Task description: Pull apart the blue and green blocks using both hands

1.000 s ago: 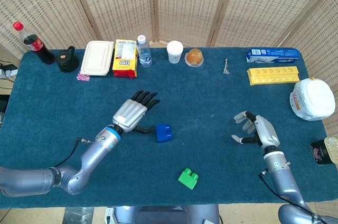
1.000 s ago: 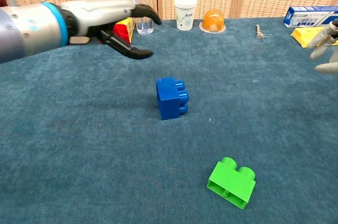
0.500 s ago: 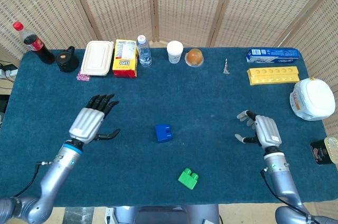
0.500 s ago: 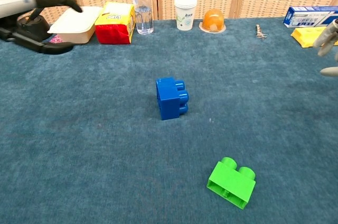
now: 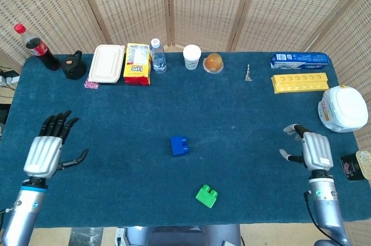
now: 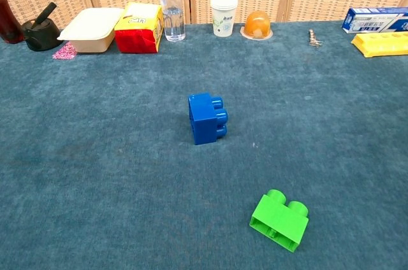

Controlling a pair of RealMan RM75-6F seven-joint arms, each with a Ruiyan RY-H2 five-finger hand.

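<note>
Two blocks, already apart on the table [image 5: 243,124]: blue block [image 5: 179,145] mid-table, green block [image 5: 206,195] nearer the front edge. Likely light, rigid, slick plastic; best pinched across flat sides. Left hand [image 5: 47,148] and right hand [image 5: 313,149] empty, fingers spread, at opposite table ends.

The blue block [image 6: 207,118] stands on its side mid-cloth, studs facing right. The green block [image 6: 280,220] lies well apart from it, nearer the camera and to the right, studs facing the far edge. Along the far edge stand a lidded box [image 6: 93,27], yellow carton [image 6: 138,27], bottle [image 6: 171,4], cup [image 6: 224,15] and orange dome [image 6: 257,24].
</note>
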